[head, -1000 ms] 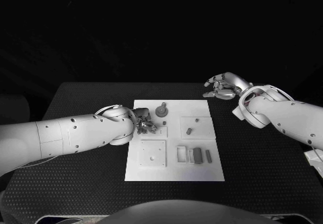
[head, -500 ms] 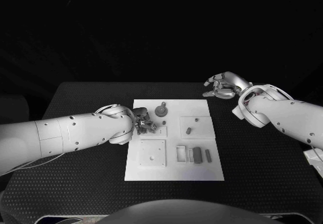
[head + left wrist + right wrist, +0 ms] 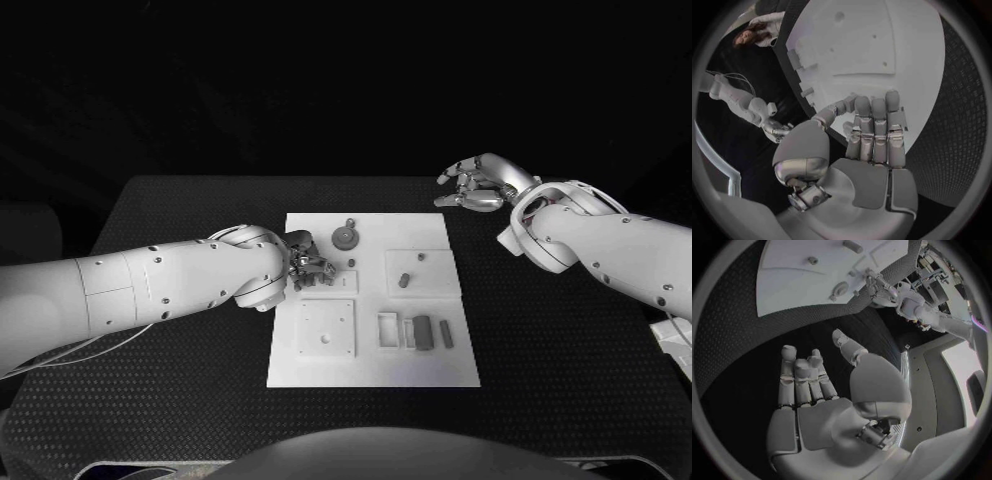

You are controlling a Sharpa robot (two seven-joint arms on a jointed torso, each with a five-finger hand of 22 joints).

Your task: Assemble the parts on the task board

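— Task board (image 3: 372,300) condition?

— White rectangular plate, lying flat at the middle of the black worktop (image 3: 173,380), long side running away from the robot. It carries raised square panels: one near its front-left corner (image 3: 327,328), one toward its right edge (image 3: 420,271).

— Parts?

— Grey here. A round disc-shaped part (image 3: 346,238) sits near the far edge. A small part (image 3: 405,281) lies on the right panel and a peg (image 3: 421,258) stands just beyond it. Three oblong parts lie side by side near the front right: a pale one (image 3: 389,329), a dark block (image 3: 421,331) and a thin bar (image 3: 447,334).

— Left hand?

— Left hand (image 3: 309,263) is down at the board's left side, just beyond the panel there, fingers (image 3: 873,130) extended together, side by side. Whether they hold anything, I cannot tell.

— Right hand?

— Right hand (image 3: 483,184) hangs off the board, beyond its far-right corner, above the worktop. Its fingers (image 3: 807,377) are loosely curled and apart, with nothing in them.
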